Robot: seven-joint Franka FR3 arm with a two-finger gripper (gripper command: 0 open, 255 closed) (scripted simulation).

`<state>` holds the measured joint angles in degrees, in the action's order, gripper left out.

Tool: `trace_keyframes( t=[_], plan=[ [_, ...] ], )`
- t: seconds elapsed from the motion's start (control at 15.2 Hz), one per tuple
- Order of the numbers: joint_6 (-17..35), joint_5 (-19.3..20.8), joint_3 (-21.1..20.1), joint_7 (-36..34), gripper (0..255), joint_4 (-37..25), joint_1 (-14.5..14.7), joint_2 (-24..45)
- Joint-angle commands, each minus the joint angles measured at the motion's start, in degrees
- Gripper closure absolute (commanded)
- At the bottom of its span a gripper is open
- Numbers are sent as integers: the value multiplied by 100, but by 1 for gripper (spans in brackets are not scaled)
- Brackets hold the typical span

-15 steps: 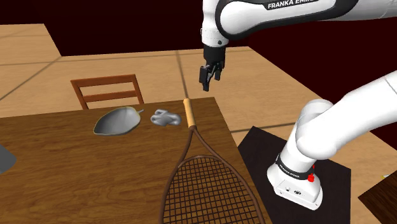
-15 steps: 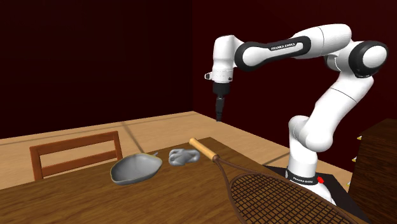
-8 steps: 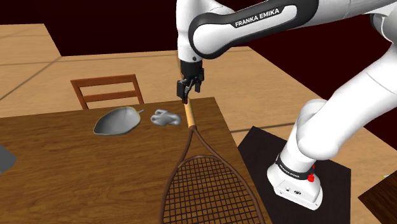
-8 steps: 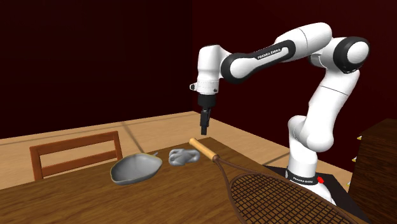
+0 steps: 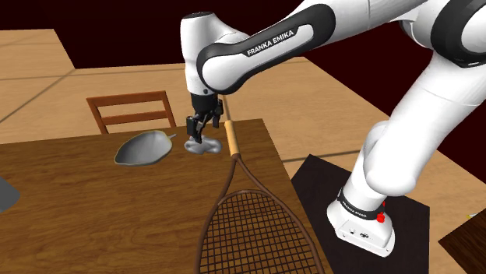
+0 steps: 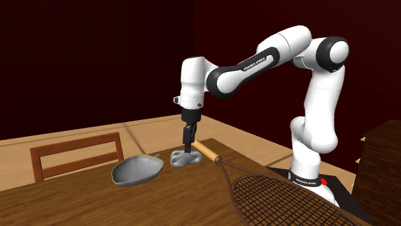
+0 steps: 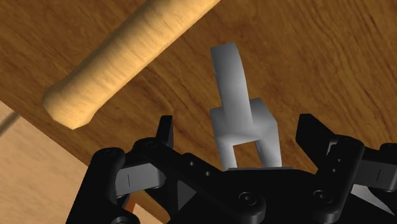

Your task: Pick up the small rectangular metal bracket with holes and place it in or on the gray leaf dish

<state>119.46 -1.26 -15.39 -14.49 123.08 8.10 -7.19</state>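
Now gripper point(image 7: 238, 125) fingers spread, straddling the bracket point(image 7: 230, 76), not touching it. Shoulder view: dish point(image 5: 142, 149) at bracket's 9 o'clock, racket handle point(image 5: 230, 138) at 3 o'clock.

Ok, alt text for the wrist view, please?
The open black gripper hangs over a pale grey bracket lying between its fingers, untouched, on a brown wooden table. A tan racket handle lies beside the bracket.
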Motion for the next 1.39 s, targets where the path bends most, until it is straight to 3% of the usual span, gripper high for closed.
trace_keyframes(
  t=[0.0, 0.46, 0.99, 1.06, 1.32],
  plan=[
    [82, 55, -73, -113, 0, -232, 39, 301],
    [648, 142, -87, -176, 0, 81, 44, 564],
    [647, 142, -87, -176, 0, 81, 44, 564],
    [647, 142, -87, -176, 255, 81, 44, 564],
    [647, 142, -87, -177, 255, 81, 44, 564]
  ],
)
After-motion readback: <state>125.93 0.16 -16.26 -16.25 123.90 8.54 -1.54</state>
